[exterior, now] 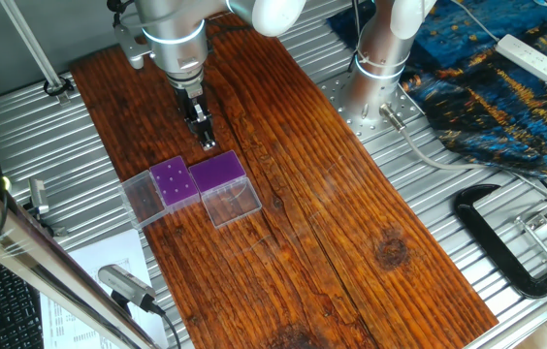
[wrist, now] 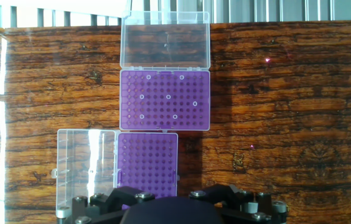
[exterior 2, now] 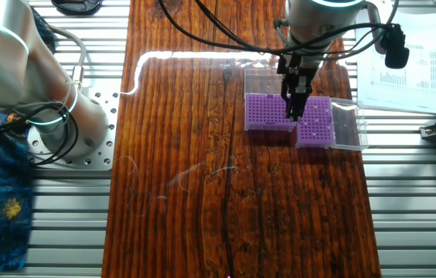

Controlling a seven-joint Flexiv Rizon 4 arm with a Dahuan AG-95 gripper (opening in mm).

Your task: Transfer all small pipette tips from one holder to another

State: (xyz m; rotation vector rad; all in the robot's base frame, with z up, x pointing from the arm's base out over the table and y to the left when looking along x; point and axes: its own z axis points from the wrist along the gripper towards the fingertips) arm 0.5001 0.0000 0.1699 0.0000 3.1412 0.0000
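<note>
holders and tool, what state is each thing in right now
upper holder: lid open, folded back flat, seven small pipette tips standing in its purple top
lower holder: lid open, swung out to the side, no tips visible in its holes
tool: above the holders, nothing visibly held, open
wooden board: flat on the table, both holders resting on it
</note>
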